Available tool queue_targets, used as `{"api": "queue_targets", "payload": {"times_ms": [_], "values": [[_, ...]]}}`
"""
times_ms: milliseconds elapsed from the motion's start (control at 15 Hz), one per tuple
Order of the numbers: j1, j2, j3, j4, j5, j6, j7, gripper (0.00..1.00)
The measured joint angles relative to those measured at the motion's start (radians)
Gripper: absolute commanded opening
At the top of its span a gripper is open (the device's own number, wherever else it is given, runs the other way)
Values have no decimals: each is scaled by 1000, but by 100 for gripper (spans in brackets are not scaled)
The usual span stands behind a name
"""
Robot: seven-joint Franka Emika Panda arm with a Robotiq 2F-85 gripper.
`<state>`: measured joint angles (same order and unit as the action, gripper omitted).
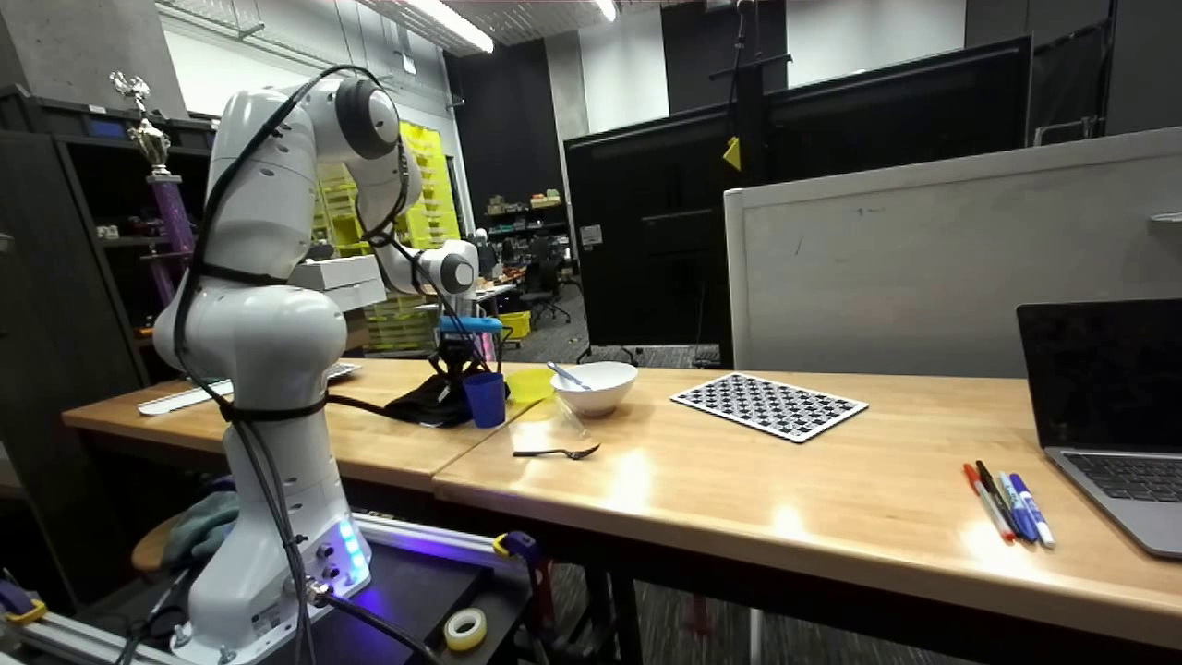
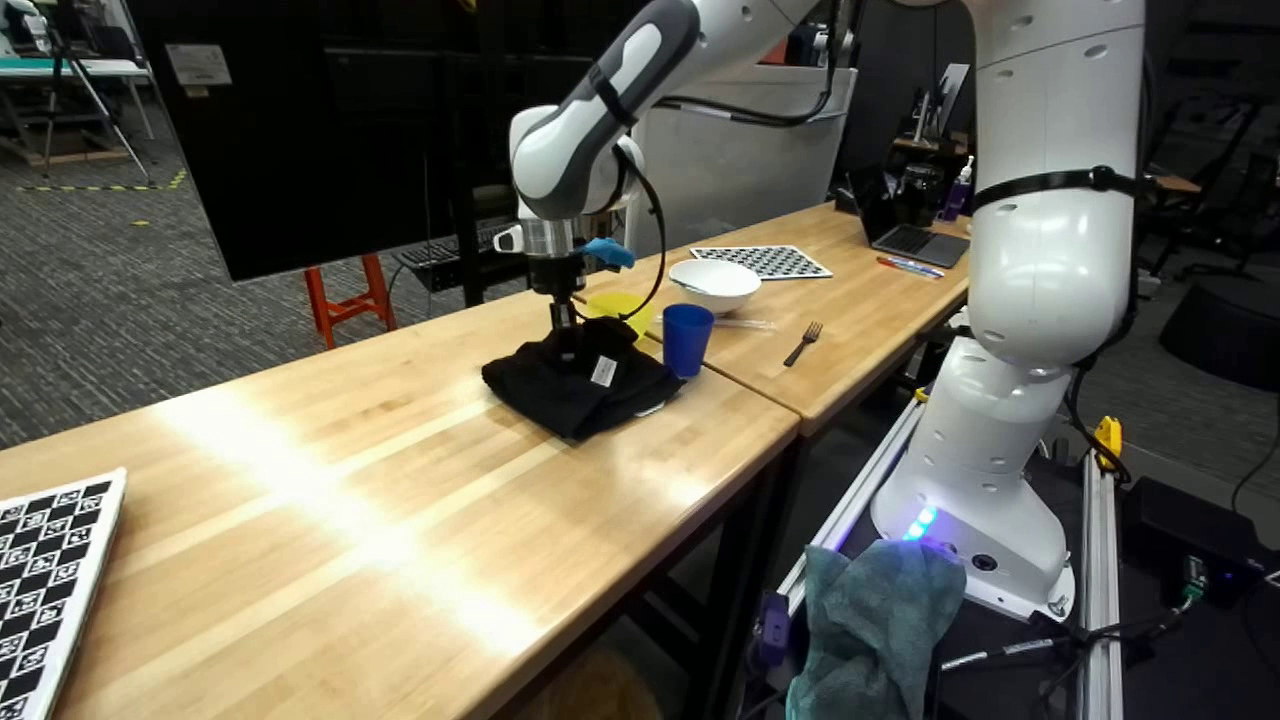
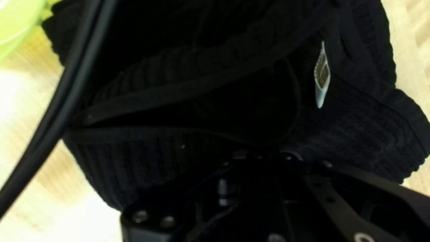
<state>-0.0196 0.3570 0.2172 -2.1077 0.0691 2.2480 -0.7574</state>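
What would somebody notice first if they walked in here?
Probably the big white robot arm, stretched over the wooden table. Its shut gripper is down at a crumpled black cloth. Beside that cloth stands a bright blue cup.

The cloth [image 2: 550, 400] is black in a ribbed pattern, its tag [image 2: 603, 371] white, the gripper [image 2: 566, 350] black too, and the arm [image 1: 263, 337] white with dark grey sections. The cup [image 2: 687, 342] is deep blue, the container [image 1: 529, 384] bright yellow, the bowl [image 1: 605, 392] plain white, and the table [image 1: 739, 471] pale golden wood. A board [image 1: 771, 406] and a second board [image 2: 45, 590] both wear a black-and-white check; the pens [image 1: 1018, 508] show red, black, white and blue, the laptop [image 1: 1108, 397] is grey with a black screen, and the towel [image 2: 880, 625] is muted teal.
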Motion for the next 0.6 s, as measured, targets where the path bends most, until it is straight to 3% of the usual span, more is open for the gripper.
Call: {"api": "queue_targets", "payload": {"times_ms": [600], "values": [[-35, -60, -53, -88, 1, 14, -36, 0]]}}
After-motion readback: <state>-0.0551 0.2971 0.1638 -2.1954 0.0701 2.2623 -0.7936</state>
